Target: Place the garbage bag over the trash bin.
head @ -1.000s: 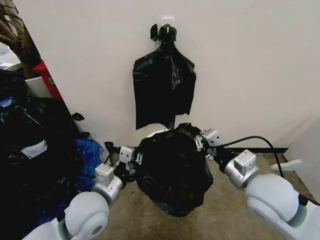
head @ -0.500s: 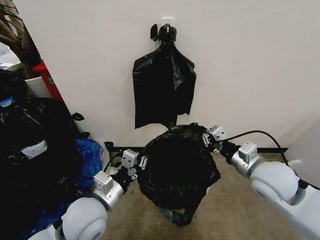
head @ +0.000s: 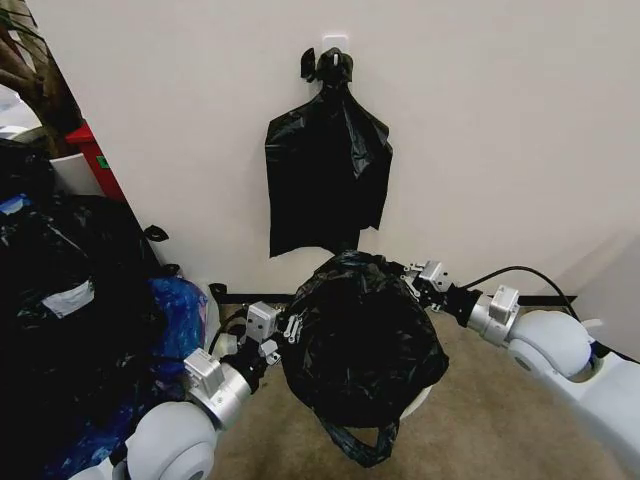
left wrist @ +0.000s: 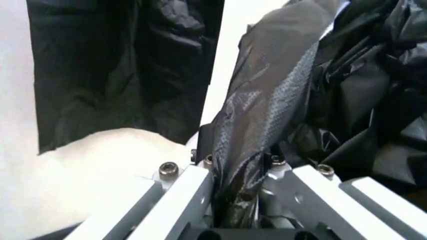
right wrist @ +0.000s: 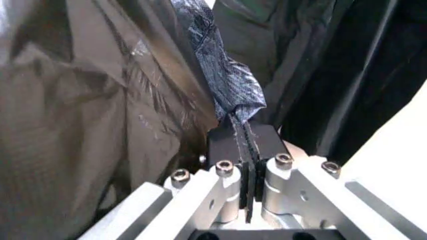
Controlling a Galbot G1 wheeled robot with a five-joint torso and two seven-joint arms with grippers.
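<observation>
While both arms hold the load between them, entries run left to right across the floor in front of the wall.

Heap of black bags (head: 60,300) sits at far left against the wall, with a blue bag (head: 178,310) beside it.

Left gripper (head: 283,330) is at the left side of the garbage bag (head: 360,340). In its wrist view the fingers (left wrist: 183,192) are pressed together on a fold of black film (left wrist: 267,115).

Garbage bag hangs spread between the grippers, low in front of the wall, draped over the trash bin. A sliver of white rim (head: 420,402) shows at its lower right. A loose tail (head: 360,445) dangles beneath. How far the mouth has passed over the rim cannot be told.

Bunch of bags (head: 328,180) hangs flat from a wall hook (head: 335,62) directly above, not touched.

Right gripper (head: 412,278) is at the bag's upper right edge, jaws closed on a twisted strip of film (right wrist: 230,85).

Handling judgement: film looks very light, limp, glossy, likely slippery and easy to tear. Best held at opposite points of the mouth hem, pinching a gathered fold rather than a single layer.
</observation>
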